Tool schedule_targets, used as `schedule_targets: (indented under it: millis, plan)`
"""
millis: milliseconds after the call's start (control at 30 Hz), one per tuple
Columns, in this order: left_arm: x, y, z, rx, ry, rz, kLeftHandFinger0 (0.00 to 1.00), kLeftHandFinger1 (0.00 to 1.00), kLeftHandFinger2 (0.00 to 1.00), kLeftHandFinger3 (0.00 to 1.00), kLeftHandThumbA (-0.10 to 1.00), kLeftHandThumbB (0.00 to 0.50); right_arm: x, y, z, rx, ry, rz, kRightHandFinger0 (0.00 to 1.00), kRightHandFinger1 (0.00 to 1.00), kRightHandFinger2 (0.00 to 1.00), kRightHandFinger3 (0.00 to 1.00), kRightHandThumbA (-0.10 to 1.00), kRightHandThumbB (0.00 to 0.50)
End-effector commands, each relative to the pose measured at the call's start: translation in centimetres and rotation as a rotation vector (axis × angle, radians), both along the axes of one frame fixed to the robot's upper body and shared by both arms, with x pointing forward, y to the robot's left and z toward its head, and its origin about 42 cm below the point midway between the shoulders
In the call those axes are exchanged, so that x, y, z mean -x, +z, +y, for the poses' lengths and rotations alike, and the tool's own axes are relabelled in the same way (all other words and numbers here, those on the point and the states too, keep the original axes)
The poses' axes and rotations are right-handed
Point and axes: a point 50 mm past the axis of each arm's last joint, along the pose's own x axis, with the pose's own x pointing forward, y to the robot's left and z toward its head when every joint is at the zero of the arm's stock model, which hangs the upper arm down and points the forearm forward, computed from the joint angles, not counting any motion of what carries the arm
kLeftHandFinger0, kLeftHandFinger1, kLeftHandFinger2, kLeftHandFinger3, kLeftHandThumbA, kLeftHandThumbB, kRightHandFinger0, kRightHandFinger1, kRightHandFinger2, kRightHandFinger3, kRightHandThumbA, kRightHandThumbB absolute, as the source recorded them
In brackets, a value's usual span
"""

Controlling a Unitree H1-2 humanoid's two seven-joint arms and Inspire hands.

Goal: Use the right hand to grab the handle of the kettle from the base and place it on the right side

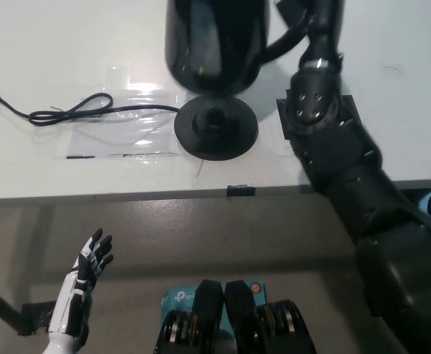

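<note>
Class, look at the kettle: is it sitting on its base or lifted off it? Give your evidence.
Off. The kettle hangs above the table, and the round base lies bare, its centre connector exposed. The black arm reaches toward the handle; the right hand itself is partly out of frame.

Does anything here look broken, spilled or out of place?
Nothing looks spilled or broken. The kettle is lifted clear of its round base, which sits bare on the table, cord trailing left. That fits the task; the white left hand rests low.
</note>
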Motion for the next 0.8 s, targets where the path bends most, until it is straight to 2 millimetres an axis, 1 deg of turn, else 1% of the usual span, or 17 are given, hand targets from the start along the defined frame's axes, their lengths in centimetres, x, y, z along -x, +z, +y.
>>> schedule_targets:
  millis: [0, 33, 100, 167, 233, 367, 400, 433, 567, 600, 633, 667, 700, 733, 767]
  plan:
    - [-0.2, 1.0, 0.6, -0.013, -0.005, -0.052, 1.0, 1.0, 1.0, 1.0, 1.0, 0.5, 0.1, 8.5, -2.7, -0.132, -0.041, -0.284, 0.0, 0.14, 0.63, 0.73, -0.1, 0.041]
    - [-0.1, 0.9, 0.7, -0.015, -0.004, -0.053, 1.0, 1.0, 1.0, 1.0, 1.0, 0.5, 0.0, 7.9, -3.7, -0.139, -0.052, -0.27, 0.0, 0.14, 0.64, 0.74, -0.1, 0.037]
    - [0.0, 0.8, 0.7, -0.021, -0.001, -0.054, 1.0, 1.0, 1.0, 1.0, 1.0, 0.5, -0.2, 7.4, -4.6, -0.135, -0.065, -0.255, 0.0, 0.13, 0.63, 0.73, -0.1, 0.038]
    - [0.1, 0.8, 0.7, -0.013, 0.001, -0.053, 1.0, 1.0, 1.0, 1.0, 1.0, 0.5, -0.4, 6.5, -5.9, -0.116, -0.088, -0.233, 0.0, 0.05, 0.54, 0.66, -0.1, 0.04]
    - [0.1, 0.8, 0.7, -0.004, -0.003, -0.052, 1.0, 1.0, 1.0, 1.0, 1.0, 0.5, -0.5, 6.0, -6.8, -0.107, -0.104, -0.219, 0.0, 0.04, 0.53, 0.66, -0.1, 0.044]
    - [0.0, 0.7, 0.7, 0.003, -0.009, -0.054, 1.0, 1.0, 1.0, 1.0, 1.0, 0.5, -0.8, 4.2, -9.4, -0.097, -0.141, -0.17, 0.0, 0.02, 0.52, 0.65, -0.1, 0.037]
    - [0.0, 0.6, 0.7, 0.002, -0.008, -0.052, 1.0, 1.0, 1.0, 1.0, 1.0, 0.5, -0.8, 4.0, -9.7, -0.089, -0.149, -0.165, 0.0, 0.03, 0.53, 0.66, -0.1, 0.042]
    - [0.1, 0.6, 0.7, -0.002, -0.01, -0.05, 1.0, 1.0, 1.0, 1.0, 1.0, 0.5, -0.8, 3.3, -10.6, -0.068, -0.176, -0.151, 0.0, 0.03, 0.54, 0.66, -0.1, 0.046]
    - [0.3, 0.4, 0.7, -0.001, -0.009, -0.045, 1.0, 1.0, 1.0, 1.0, 1.0, 0.5, -0.7, 1.6, -12.0, -0.051, -0.224, -0.12, 0.0, 0.03, 0.54, 0.63, -0.1, 0.081]
    - [0.3, 0.4, 0.6, -0.003, -0.009, -0.041, 1.0, 1.0, 1.0, 1.0, 1.0, 0.5, -0.7, 0.9, -12.4, -0.05, -0.235, -0.1, 0.0, 0.03, 0.54, 0.63, -0.1, 0.092]
    - [0.4, 0.3, 0.6, -0.003, -0.009, -0.041, 1.0, 1.0, 1.0, 1.0, 1.0, 0.5, -0.6, 0.0, -12.5, -0.05, -0.243, -0.083, 0.0, 0.04, 0.56, 0.65, -0.1, 0.093]
    - [0.4, 0.3, 0.6, -0.002, -0.008, -0.041, 1.0, 1.0, 1.0, 1.0, 1.0, 0.5, -0.6, -0.3, -12.5, -0.047, -0.246, -0.078, 0.0, 0.04, 0.56, 0.65, -0.1, 0.092]
    - [0.4, 0.3, 0.6, 0.0, -0.007, -0.041, 1.0, 1.0, 1.0, 1.0, 1.0, 0.5, -0.5, -1.0, -12.6, -0.043, -0.25, -0.06, 0.0, 0.05, 0.56, 0.65, -0.1, 0.092]
    - [0.5, 0.3, 0.6, 0.002, -0.006, -0.04, 1.0, 1.0, 1.0, 1.0, 1.0, 0.5, -0.5, -1.7, -12.7, -0.039, -0.254, -0.045, 0.0, 0.05, 0.55, 0.63, -0.1, 0.083]
    - [0.6, 0.2, 0.6, 0.002, -0.006, -0.039, 1.0, 1.0, 1.0, 1.0, 1.0, 0.5, -0.4, -2.3, -12.8, -0.035, -0.256, -0.033, 0.0, 0.04, 0.54, 0.61, -0.1, 0.088]
